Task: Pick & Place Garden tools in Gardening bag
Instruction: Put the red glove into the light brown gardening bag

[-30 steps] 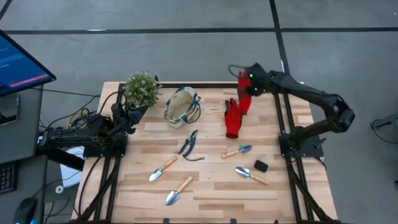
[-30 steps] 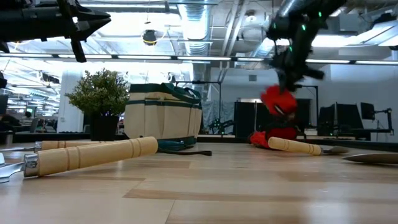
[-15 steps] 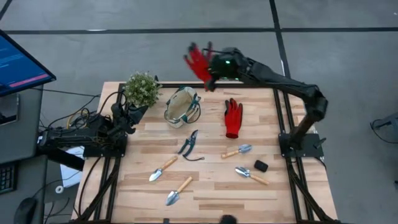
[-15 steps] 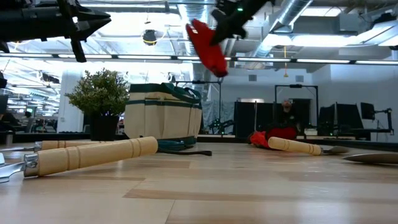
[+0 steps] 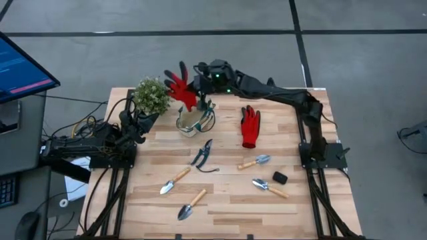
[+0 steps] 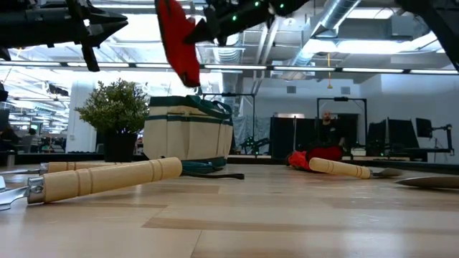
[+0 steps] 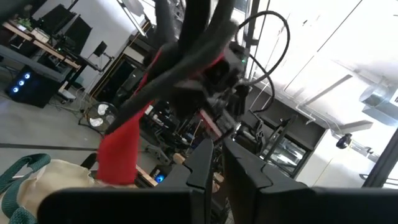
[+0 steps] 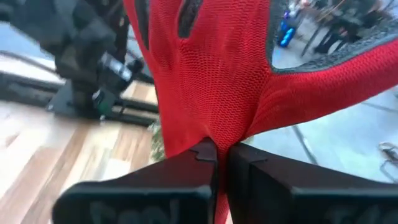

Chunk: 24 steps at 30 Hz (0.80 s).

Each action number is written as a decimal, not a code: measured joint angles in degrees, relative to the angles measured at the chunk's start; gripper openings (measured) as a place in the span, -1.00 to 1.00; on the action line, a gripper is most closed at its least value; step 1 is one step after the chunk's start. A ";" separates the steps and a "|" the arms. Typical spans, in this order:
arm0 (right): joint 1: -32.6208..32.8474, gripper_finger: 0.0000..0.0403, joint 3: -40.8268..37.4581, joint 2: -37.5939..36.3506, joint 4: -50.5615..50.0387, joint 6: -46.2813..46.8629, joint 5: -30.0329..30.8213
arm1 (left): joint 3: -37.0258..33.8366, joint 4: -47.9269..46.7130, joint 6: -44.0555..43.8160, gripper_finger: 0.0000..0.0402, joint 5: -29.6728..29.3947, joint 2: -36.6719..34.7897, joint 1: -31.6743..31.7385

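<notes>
Red glove [image 5: 180,85] hangs clenched in the right gripper [image 5: 199,89] just above the gardening bag [image 5: 194,117]; centre it over the opening below before releasing.

The tabletop [image 5: 220,193] is made of light wooden planks and stands on a grey floor [image 5: 200,17] crossed by dark lines. A monitor [image 5: 20,73] with a blue screen sits off the left side. Seen level across the wood, the room behind is a large hall with exposed ceiling ducts [image 6: 229,29], long strip lights [image 6: 344,70], dark racks [image 6: 401,140] and a person [image 6: 328,129] far back.
</notes>
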 joint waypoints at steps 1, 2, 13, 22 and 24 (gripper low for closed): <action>0.05 -1.00 -0.01 0.50 -0.38 -0.01 -0.31 | 0.00 0.00 0.00 -0.83 0.00 0.00 0.00; 0.03 -1.00 -0.01 1.16 -0.58 -0.29 -0.32 | 0.00 0.00 0.00 -0.83 0.00 0.00 0.00; -0.35 -1.00 0.00 4.38 -10.61 -7.64 1.14 | 0.00 -0.03 0.00 -0.83 0.17 0.00 0.00; -0.72 -1.00 -0.07 4.55 -18.99 -13.91 7.30 | 0.00 -0.23 0.00 -0.83 0.20 0.00 0.00; -0.47 -1.00 -0.26 4.99 -18.98 -14.68 8.82 | 0.00 -0.23 0.00 -0.83 0.20 0.00 0.00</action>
